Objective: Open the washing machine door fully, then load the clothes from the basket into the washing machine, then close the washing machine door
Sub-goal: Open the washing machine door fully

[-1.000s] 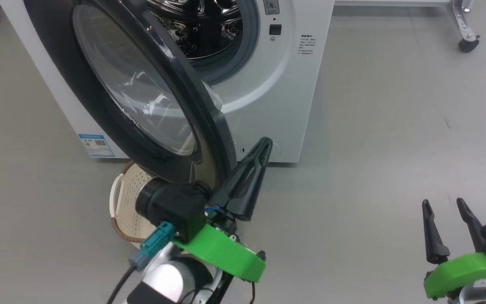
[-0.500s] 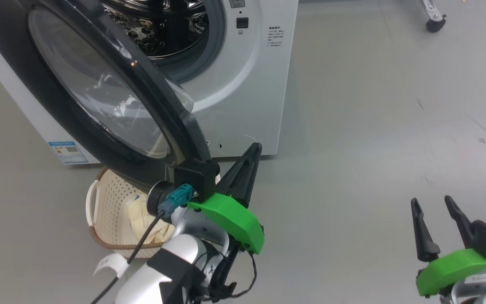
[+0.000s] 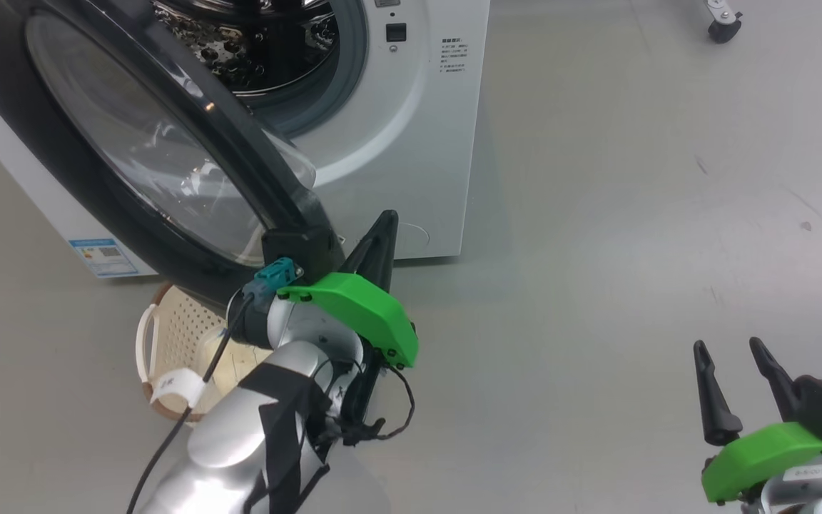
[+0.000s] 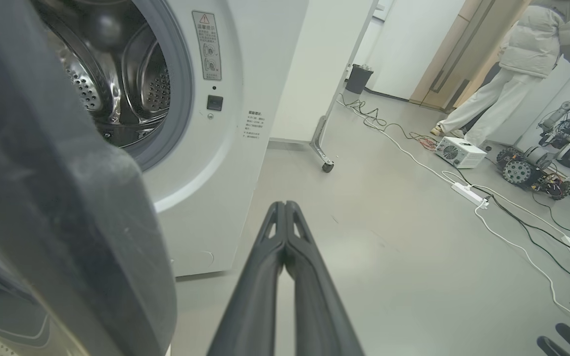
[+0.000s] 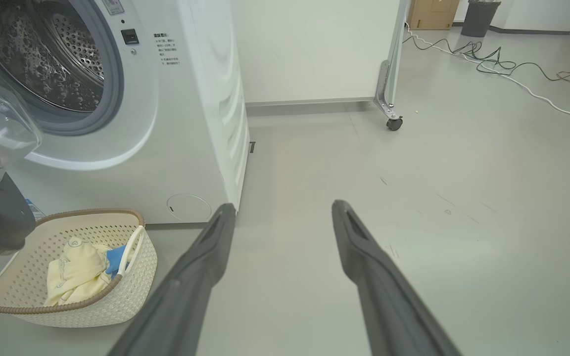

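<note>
The washing machine (image 3: 411,143) stands at the upper left with its steel drum (image 3: 261,50) exposed. The washing machine door (image 3: 190,114) hangs partly open, its black rim (image 4: 67,207) swung toward me. My left gripper (image 3: 387,218) is shut on nothing, and its fingers (image 4: 285,232) point past the rim's lower right edge. The wrist seems to press against that edge. The basket (image 5: 131,287) sits on the floor under the door and holds the clothes (image 5: 79,269). My right gripper (image 3: 728,346) stands open at the lower right, its jaws well apart (image 5: 280,207).
A wheeled frame leg (image 4: 324,153) stands right of the machine. Cables and a power strip (image 4: 468,194) cross the floor beyond it, near a white box (image 4: 460,152) and a small wheeled robot (image 4: 517,170). A person (image 4: 512,59) stands far back by a doorway.
The head camera has shifted, sliding the scene left. My left wrist has rolled and sunk closer to the door's lower edge. The right gripper has stayed open in place.
</note>
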